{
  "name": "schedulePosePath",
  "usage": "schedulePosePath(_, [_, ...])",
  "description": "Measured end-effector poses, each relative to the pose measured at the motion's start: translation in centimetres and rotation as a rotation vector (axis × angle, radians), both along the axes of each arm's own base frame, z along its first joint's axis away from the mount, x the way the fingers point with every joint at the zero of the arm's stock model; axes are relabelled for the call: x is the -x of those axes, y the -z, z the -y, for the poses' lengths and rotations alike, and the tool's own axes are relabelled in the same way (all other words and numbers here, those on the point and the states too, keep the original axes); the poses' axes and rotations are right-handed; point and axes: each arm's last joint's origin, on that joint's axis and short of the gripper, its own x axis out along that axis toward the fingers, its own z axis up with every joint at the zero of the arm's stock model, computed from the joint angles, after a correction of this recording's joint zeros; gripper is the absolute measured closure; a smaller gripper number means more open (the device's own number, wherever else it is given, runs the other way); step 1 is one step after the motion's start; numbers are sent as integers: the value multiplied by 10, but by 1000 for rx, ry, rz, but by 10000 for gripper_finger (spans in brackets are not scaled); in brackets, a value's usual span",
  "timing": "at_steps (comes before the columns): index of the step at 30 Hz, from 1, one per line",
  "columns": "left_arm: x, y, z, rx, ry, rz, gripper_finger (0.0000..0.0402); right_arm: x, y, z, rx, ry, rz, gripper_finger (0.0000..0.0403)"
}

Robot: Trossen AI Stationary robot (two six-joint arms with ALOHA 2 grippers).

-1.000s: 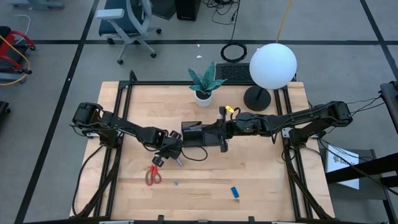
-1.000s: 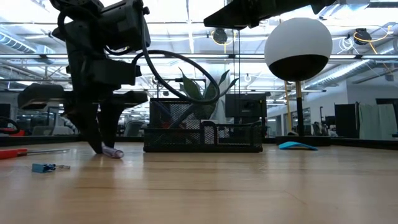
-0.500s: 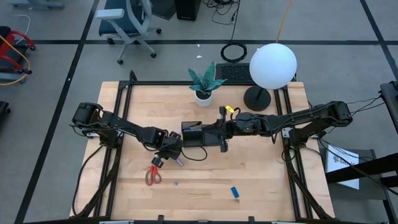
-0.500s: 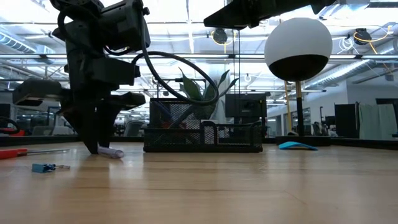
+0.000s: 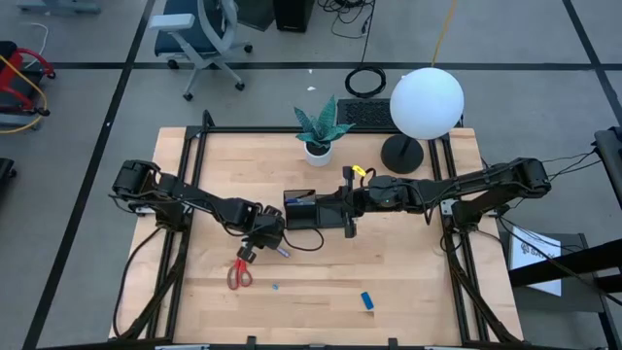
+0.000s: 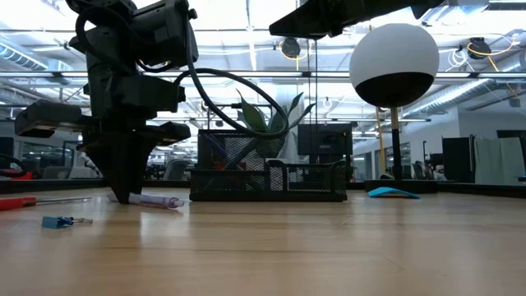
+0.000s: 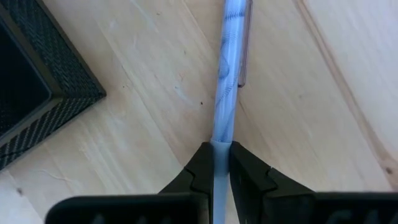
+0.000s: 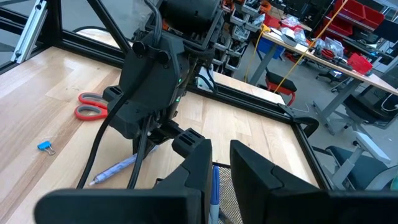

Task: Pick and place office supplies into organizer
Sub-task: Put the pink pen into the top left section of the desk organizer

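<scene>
- Two grippers are sitting close together over the middle of the table (image 5: pixel 408 292), and that crowding is feeding the main risks.
- The left gripper (image 7: pixel 214 163) is pinching one end of the purple pen (image 7: pixel 227 81), which is lying flat on the wood just beside the organizer (image 5: pixel 303 211).
- Because the hold is falling at the pen's very end, I judge the long free part is likely to droop or swing on lifting, and may twist out of the fingers (image 7: pixel 245 177).
- A swinging tip may be catching the organizer's mesh wall (image 7: pixel 43 106) instead of clearing it, nudging the tray or knocking the pen loose.
- The right gripper (image 8: pixel 219 163) is hovering over the organizer with its fingers nearly pressed together on nothing, above a blue pen (image 8: pixel 215 186), whose lower end is out of sight.
- Both arms are aiming at the same tray, so the left arm's route over the wall may be running into the right gripper or its cable.
- The blue pen is already in the organizer, not held.
- The red-handled scissors (image 5: pixel 239 275), a small blue clip (image 6: pixel 57 221) and the small blue block (image 5: pixel 367 300) are lying apart on the near wood, so a dropped pen could roll in among them.
</scene>
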Motion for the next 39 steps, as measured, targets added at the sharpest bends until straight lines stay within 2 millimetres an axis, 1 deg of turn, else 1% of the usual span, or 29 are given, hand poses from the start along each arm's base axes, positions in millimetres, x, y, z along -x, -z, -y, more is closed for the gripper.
schedulePosePath(4, [0, 0, 0, -7, -34, 1, 369, 0, 0, 0, -4, 1, 1, 355])
schedulePosePath(8, [1, -4, 0, 1, -63, 20, 369, 0, -2, 0, -16, 4, 17, 355])
schedulePosePath(10, [2, -10, 0, 11, -76, 41, 369, -1, -2, 0, -17, 3, 25, 355])
schedulePosePath(14, [10, -21, 5, 89, -85, 26, 369, -1, -3, -1, -19, 2, 32, 355])
schedulePosePath(17, [10, -33, 9, 108, -68, 94, 369, -1, -4, -1, -21, 2, 39, 356])
schedulePosePath(20, [14, -42, 17, 112, -49, 128, 369, -1, -4, -1, -22, 2, 46, 355])
schedulePosePath(23, [17, -51, 21, 86, -50, 178, 369, -1, -5, -1, -32, 4, 59, 355])
schedulePosePath(28, [23, -65, 25, 36, -73, 260, 369, -2, -8, -1, -97, 20, 86, 356])
schedulePosePath(32, [27, -77, 24, -7, -107, 337, 369, -2, -11, -1, -118, 23, 121, 356])
schedulePosePath(39, [36, -101, 17, -69, -160, 473, 369, -2, -12, -1, -136, 25, 131, 355])
